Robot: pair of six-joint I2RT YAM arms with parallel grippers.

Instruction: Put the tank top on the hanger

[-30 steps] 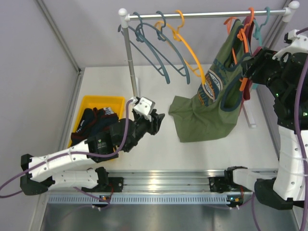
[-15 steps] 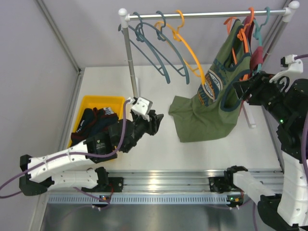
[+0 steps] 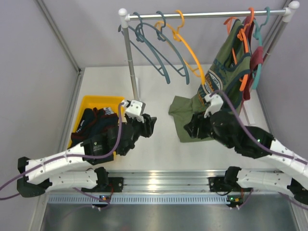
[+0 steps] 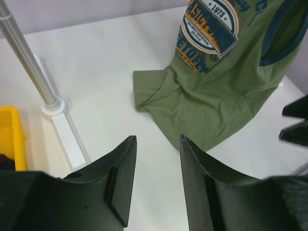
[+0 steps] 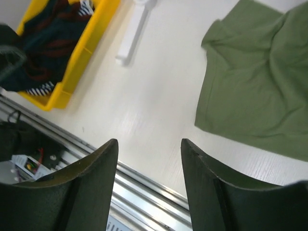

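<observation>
The olive-green tank top (image 3: 224, 62) hangs on the orange hanger (image 3: 246, 43) at the right end of the rail. Its lower hem lies crumpled on the table. My left gripper (image 3: 149, 124) is open and empty, high over the table left of the hem. In the left wrist view (image 4: 158, 139) the tank top (image 4: 226, 91) lies ahead to the right. My right gripper (image 3: 189, 129) is open and empty just in front of the hem. In the right wrist view (image 5: 149, 144) the hem (image 5: 255, 82) is at the upper right.
A yellow bin (image 3: 103, 101) with dark navy-and-red clothes (image 3: 94, 122) stands at the left. The rail (image 3: 202, 14) on its pole (image 3: 131, 62) carries teal-grey hangers (image 3: 154, 43), an amber hanger (image 3: 190, 48) and a dark red top (image 3: 257, 55). A metal track (image 3: 163, 180) runs along the near edge.
My right arm has swung down from the hanger at the rail's right end to well above the table by the hem. My left gripper has drawn back slightly to the left.
</observation>
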